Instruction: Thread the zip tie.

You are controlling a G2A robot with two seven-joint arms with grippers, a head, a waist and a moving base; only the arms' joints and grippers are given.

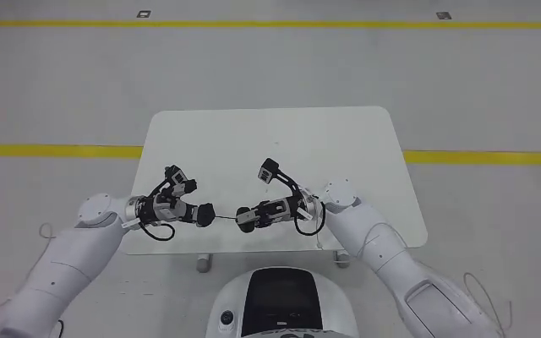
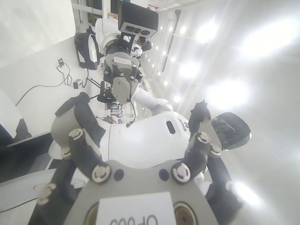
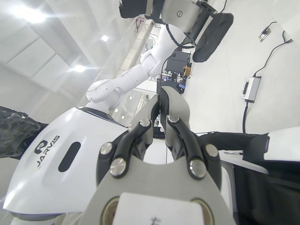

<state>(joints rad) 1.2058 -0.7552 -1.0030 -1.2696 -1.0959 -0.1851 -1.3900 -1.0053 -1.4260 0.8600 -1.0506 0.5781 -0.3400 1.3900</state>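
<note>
A thin dark zip tie (image 1: 223, 218) spans the short gap between my two grippers above the table's near edge. My right gripper (image 1: 243, 218) is shut on it; in the right wrist view the ribbed strip (image 3: 161, 99) sits pinched between the closed fingers (image 3: 174, 104). My left gripper (image 1: 203, 215) faces it from the other side, and its black-padded fingers (image 2: 78, 108) stand wide apart with nothing between them. From the left wrist the right gripper (image 2: 121, 90) appears just ahead, the tie (image 2: 131, 108) trailing from it as a fine line.
The white table (image 1: 338, 152) lies beyond both grippers with a bare top. Yellow floor lines (image 1: 473, 157) run behind it. A power box with cables (image 3: 250, 90) rests on the floor.
</note>
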